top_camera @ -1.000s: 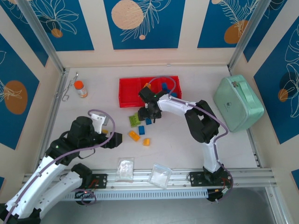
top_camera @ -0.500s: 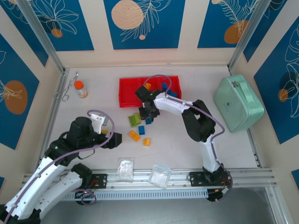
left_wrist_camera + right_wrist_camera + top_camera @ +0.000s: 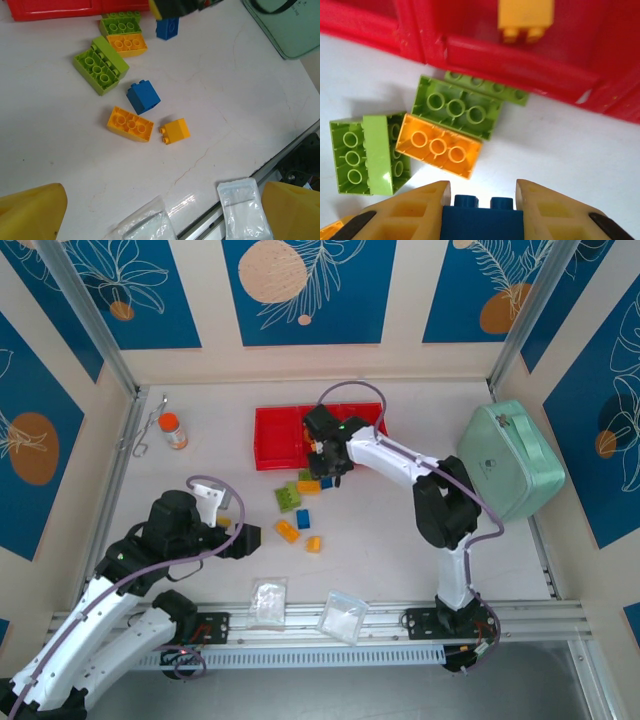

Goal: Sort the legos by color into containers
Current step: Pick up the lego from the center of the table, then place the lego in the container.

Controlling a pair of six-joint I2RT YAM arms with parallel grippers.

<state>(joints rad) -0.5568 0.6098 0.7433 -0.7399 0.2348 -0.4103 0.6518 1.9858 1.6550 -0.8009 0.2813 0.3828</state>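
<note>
Left wrist: two blue legos (image 3: 143, 97)

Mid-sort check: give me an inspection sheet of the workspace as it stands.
Surface: white table, faint hairline cracks.
Job's things: red tray at the far side, an orange brick inside; loose bricks in green, orange and blue before it.
Clutter: two clear bags, mint-green case, orange-capped bottle, metal tool.
Grippers: right gripper shut on a blue brick; left gripper open, empty.
Cables: purple cables loop off both arms.
Surroundings: blue leaf-patterned wall panels.
</note>
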